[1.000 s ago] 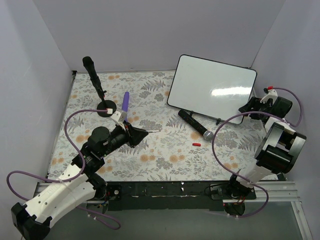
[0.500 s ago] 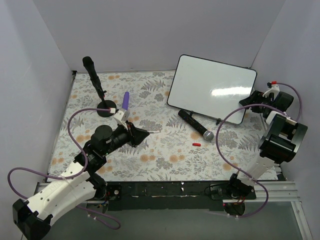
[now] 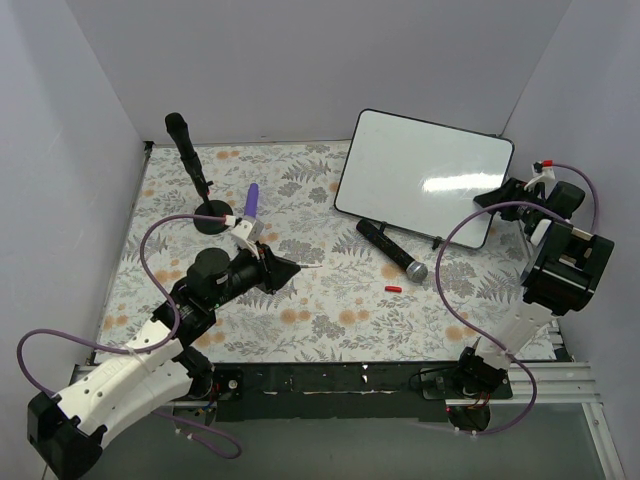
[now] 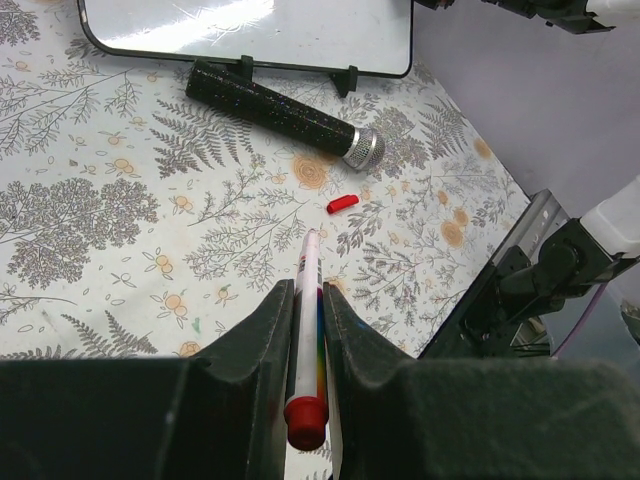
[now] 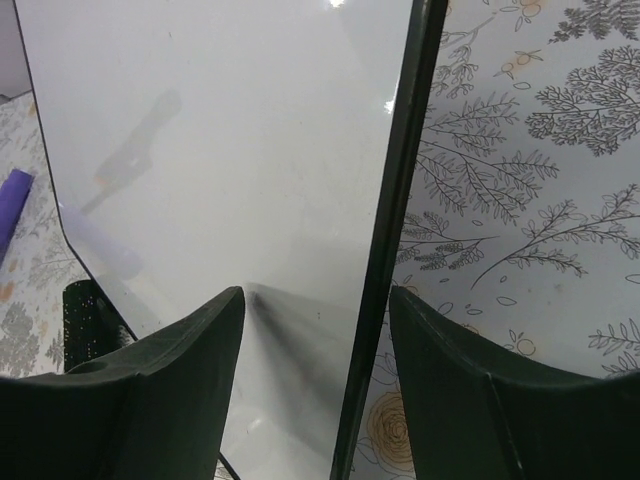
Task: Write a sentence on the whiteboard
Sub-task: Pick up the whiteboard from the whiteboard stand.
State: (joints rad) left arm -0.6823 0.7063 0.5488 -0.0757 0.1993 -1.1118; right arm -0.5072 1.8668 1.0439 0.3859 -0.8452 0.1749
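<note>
The whiteboard [image 3: 425, 175] stands tilted on small black feet at the back right, glossy white with a thin black rim [image 5: 395, 200]. No sentence shows on its blank face [image 5: 230, 150]. My left gripper [image 3: 288, 268] hovers over the middle of the table, shut on a white marker [image 4: 307, 330] with a red end and a rainbow stripe, its tip pointing toward the board. My right gripper [image 3: 497, 198] is at the board's right edge, open, one finger [image 5: 180, 370] over the white face and the other outside the rim.
A black microphone [image 3: 392, 252] with a silver head lies in front of the board. A small red cap [image 3: 393, 288] lies just below it. A purple object [image 3: 251, 202] and a black stand [image 3: 195, 170] are at the back left. White walls close three sides.
My right gripper has moved up and in to the board's right edge, straddling the rim. The left arm has shifted slightly right with the marker.
</note>
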